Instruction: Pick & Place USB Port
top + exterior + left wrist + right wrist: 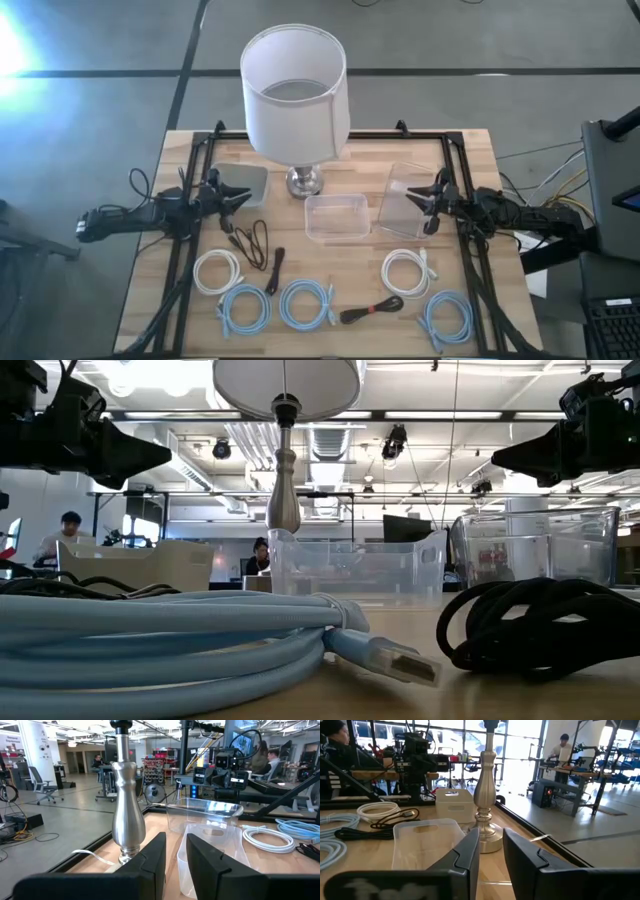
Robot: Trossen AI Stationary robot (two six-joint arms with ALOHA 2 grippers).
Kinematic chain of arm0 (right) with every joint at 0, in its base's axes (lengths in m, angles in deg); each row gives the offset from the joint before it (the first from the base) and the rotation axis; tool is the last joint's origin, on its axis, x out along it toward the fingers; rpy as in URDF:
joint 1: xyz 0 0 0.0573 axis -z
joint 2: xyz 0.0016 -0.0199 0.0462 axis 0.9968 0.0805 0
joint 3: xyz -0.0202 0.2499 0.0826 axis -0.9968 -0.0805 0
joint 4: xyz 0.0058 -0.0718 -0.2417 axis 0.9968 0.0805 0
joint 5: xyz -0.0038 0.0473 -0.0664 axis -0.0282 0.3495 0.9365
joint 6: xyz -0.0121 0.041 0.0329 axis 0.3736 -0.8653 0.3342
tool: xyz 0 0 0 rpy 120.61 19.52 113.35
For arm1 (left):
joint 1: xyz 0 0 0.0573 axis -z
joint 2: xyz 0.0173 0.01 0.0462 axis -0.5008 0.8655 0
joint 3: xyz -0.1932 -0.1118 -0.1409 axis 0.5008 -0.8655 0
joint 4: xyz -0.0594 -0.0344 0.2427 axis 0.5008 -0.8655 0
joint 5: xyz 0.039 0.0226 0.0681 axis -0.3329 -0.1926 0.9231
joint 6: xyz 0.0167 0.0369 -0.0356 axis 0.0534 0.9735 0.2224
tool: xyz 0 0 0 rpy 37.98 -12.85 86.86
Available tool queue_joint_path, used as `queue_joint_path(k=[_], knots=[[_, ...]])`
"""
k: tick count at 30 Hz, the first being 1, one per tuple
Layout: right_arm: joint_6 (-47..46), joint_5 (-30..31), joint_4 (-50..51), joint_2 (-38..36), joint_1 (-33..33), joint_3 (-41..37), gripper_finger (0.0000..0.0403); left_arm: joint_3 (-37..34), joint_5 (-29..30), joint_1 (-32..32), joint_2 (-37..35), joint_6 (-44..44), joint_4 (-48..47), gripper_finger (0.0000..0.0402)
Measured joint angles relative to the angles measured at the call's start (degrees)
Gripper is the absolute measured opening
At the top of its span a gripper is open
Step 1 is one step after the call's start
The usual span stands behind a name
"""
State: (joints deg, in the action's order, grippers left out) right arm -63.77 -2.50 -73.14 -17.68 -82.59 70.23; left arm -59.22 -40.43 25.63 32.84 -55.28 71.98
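Your left gripper has its fingers slightly apart with nothing between them, and it hangs above the table just beside the open grey bin at the back left. Your right gripper is the same: fingers a little apart, holding nothing, poised over the tilted clear bin at the back right.

Between the two arms stand the lamp and, just in front of its base, a shallow clear tub.

The cables lie along the front of the table (well apart from both grippers): two white coils, three pale blue coils, a thin black cable and two black bundled cables. In the low view, one pale blue cable's metal USB plug rests on the wood.
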Motion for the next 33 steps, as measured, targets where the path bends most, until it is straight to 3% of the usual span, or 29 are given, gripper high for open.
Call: queue_joint_path(k=[16, 33], knots=[[-0.02, 0.00, 0.00, 0.02, 0.00, -0.02, 0.0068, 0.00, 0.00, 0.00, -0.02, -0.01, -0.01, 0.0080], [0.00, 0.00, 0.00, 0.02, -0.02, 0.00, 0.0087, 0.00, 0.01, 0.00, -0.02, 0.00, 0.00, 0.0080]])
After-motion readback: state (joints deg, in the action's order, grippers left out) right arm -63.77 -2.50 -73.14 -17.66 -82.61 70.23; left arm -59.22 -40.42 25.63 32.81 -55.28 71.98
